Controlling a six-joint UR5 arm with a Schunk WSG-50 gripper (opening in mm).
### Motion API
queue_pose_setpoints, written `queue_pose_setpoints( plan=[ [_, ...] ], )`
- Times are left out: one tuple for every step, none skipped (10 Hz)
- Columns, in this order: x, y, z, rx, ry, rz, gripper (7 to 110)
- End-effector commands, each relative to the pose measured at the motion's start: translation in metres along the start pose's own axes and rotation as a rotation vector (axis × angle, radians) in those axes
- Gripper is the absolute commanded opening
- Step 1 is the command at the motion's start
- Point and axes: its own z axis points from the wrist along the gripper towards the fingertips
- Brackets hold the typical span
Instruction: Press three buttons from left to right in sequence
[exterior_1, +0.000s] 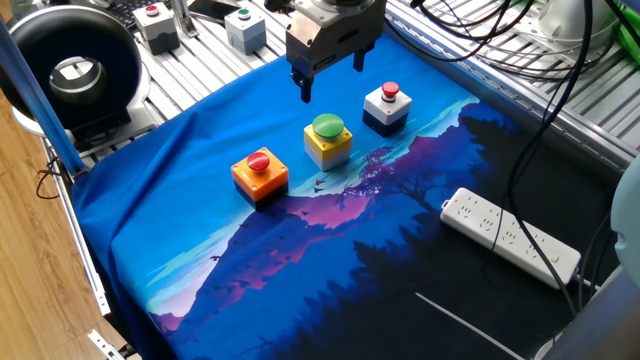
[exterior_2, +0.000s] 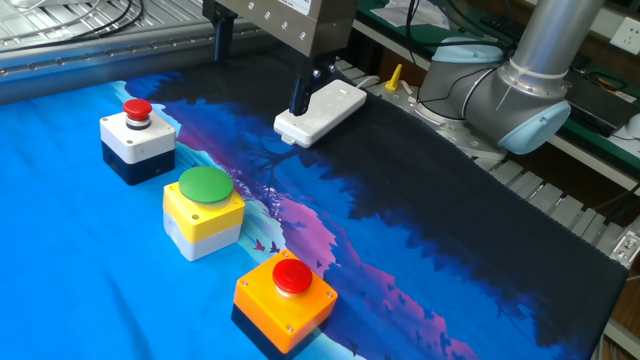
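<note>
Three button boxes stand in a diagonal row on the blue printed cloth (exterior_1: 200, 250). The orange box with a red cap (exterior_1: 259, 172) (exterior_2: 285, 298) is at one end. A yellow box with a green dome (exterior_1: 328, 139) (exterior_2: 204, 208) is in the middle. At the other end is the white-and-navy box with a small red cap (exterior_1: 387, 105) (exterior_2: 138, 133). My gripper (exterior_1: 332, 75) (exterior_2: 258, 68) hangs in the air behind the yellow and white boxes. Its two fingers are wide apart, with nothing between them, and it touches no button.
A white power strip (exterior_1: 510, 235) (exterior_2: 321, 110) lies on the dark part of the cloth. Two grey button boxes (exterior_1: 157, 25) (exterior_1: 244, 28) stand on the metal table behind the cloth. A black round device (exterior_1: 72, 70) sits at the back corner, and cables (exterior_1: 520, 40) hang behind.
</note>
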Motion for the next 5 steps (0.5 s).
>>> queue_pose_setpoints(
  plan=[
    [0.0123,-0.001,-0.0002,0.011,0.051,-0.099,107],
    [0.0114,-0.0023,-0.0013,0.028,0.056,-0.097,7],
    [0.0113,-0.002,-0.0021,0.032,0.059,-0.094,7],
    [0.0112,-0.0017,-0.0024,0.034,0.061,-0.091,7],
    [0.0115,0.0001,-0.0033,0.034,0.067,-0.078,7]
  ],
)
